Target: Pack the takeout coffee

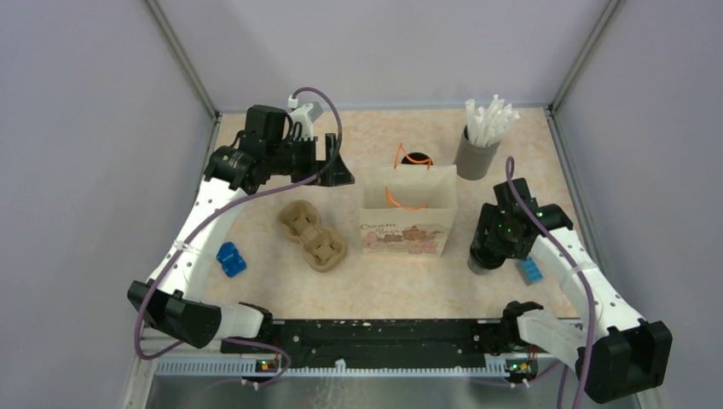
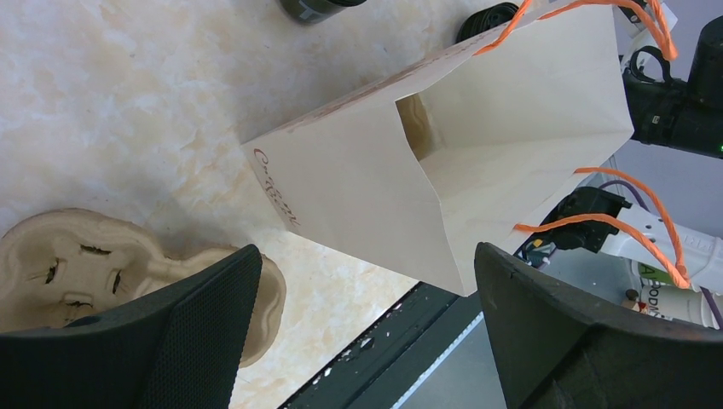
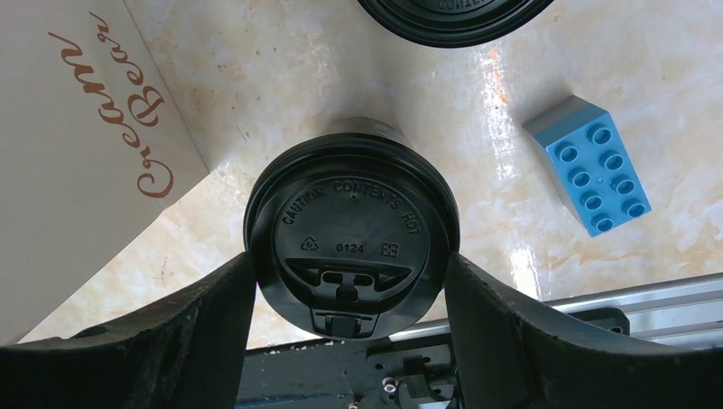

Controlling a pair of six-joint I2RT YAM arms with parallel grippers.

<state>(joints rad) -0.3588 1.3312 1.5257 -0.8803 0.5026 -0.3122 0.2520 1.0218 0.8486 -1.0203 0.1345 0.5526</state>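
Left gripper (image 2: 367, 256): I see jaws wide apart, empty, near paper bag (image 2: 358, 179).
Right gripper (image 3: 349, 266): straddles coffee cup (image 3: 349, 213); I cannot tell grip.

Reading "CAUTION CONTENTS HOT" and "0124" in raised letters on the black cup lid (image 3: 348, 247), beside a recycling mark; showing "Cream Bear" in brown script on the paper bag (image 3: 77, 128).
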